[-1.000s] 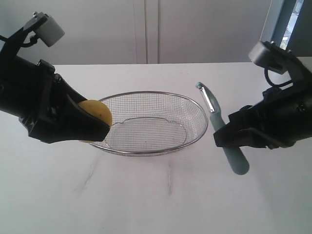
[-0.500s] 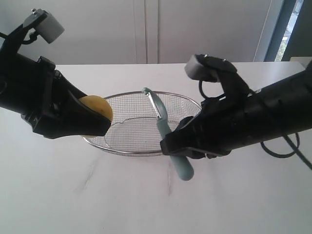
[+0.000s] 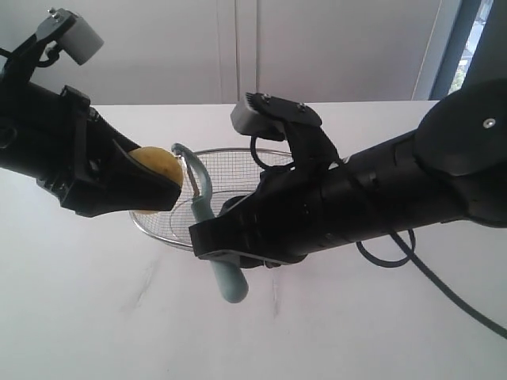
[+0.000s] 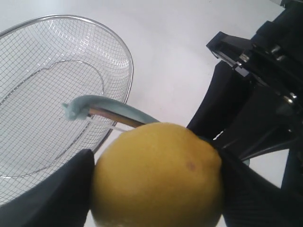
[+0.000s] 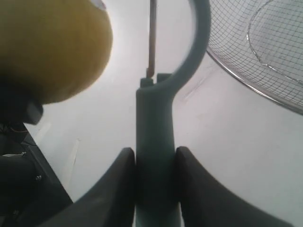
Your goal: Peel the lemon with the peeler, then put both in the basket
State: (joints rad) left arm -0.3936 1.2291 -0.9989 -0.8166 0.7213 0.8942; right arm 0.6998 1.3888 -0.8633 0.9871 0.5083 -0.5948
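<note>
Bringing peeler [image 3: 207,214], handle clamped in right gripper [image 5: 156,184], across basket [image 4: 129,64] from its right, up to lemon [image 3: 158,165] pinched in left gripper [image 3: 166,186]; nearing first peeling stroke.

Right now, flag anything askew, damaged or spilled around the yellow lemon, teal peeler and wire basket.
Nothing stands out. The round yellow lemon, skin intact where visible, sits in the left gripper; the teal-handled peeler is clamped straight in the right gripper, head by the lemon; the silver wire-mesh basket rests level.
</note>
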